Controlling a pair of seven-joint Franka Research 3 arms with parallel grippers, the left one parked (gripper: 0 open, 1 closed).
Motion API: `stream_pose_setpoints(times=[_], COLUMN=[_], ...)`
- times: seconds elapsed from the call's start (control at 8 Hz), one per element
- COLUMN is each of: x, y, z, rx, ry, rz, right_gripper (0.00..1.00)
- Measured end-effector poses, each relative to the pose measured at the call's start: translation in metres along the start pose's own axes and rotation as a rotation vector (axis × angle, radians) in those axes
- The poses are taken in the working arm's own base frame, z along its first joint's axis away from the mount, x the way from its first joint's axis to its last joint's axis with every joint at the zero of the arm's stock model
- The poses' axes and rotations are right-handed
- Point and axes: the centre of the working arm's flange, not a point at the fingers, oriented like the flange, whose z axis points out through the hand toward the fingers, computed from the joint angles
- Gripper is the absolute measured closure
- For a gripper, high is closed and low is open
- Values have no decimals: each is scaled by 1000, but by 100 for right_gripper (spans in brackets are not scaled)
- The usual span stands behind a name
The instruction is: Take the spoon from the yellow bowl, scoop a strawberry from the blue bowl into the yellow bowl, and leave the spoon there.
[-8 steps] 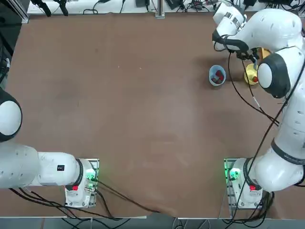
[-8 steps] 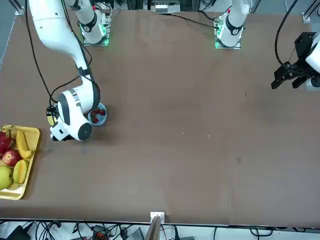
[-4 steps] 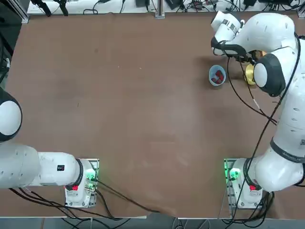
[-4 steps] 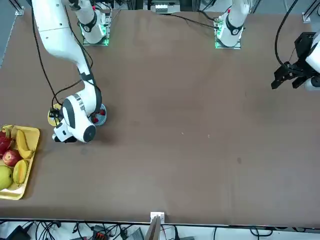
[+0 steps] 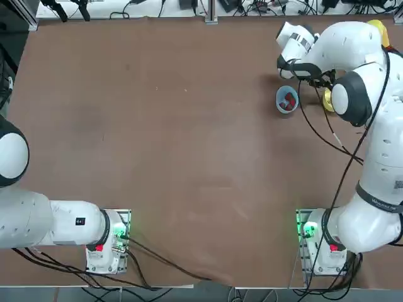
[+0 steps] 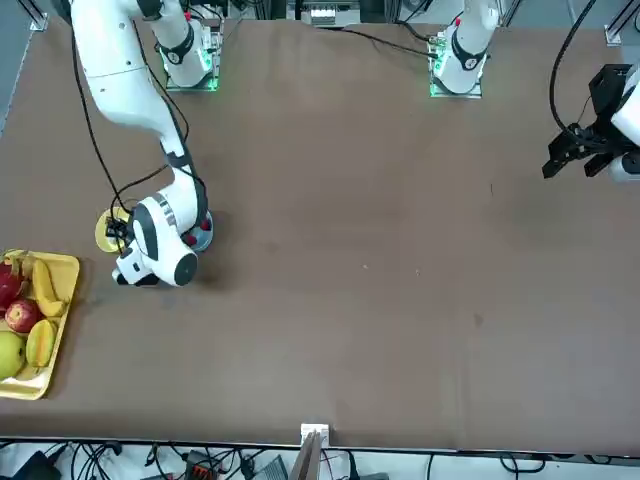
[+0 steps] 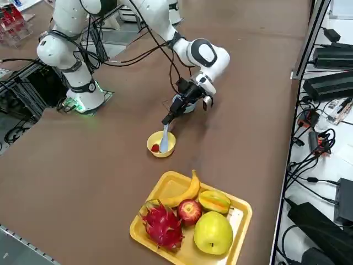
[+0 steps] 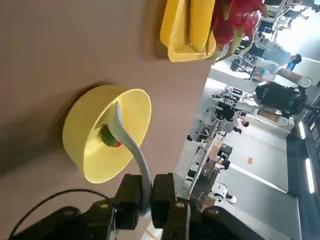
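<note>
In the right side view, the fruit tray (image 7: 135,229) fills the lower middle of the frame. Beyond it, near the centre, the yellow bowl (image 7: 162,154) sits on the bench (image 7: 83,182) with a strawberry (image 7: 155,148) inside. The spoon (image 7: 164,141) dips into that bowl, its handle between the right gripper's (image 7: 167,122) jaws; whether they clench it or have just released it, I cannot tell. The blue bowl (image 7: 189,108) is farther back, upper centre. Lifting away while the handle is caught could drag the spoon out or tip the light bowl, probably spilling the strawberry.
</note>
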Motion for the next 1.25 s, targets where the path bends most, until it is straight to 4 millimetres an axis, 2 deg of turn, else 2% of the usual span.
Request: stream_pose_setpoints(times=[0.38, 0.5, 0.62, 0.75, 1.12, 1.25], x=[1, 2, 3, 4, -1, -4], y=[-4, -3, 2, 9, 35, 36], z=[2, 0, -5, -16, -70, -78], rx=[-3, 0, 10, 51, 282, 304], ry=[-1, 2, 9, 11, 6, 8], rz=[-4, -5, -10, -12, 18, 16], right_gripper=[31, 13, 0, 0, 0, 0])
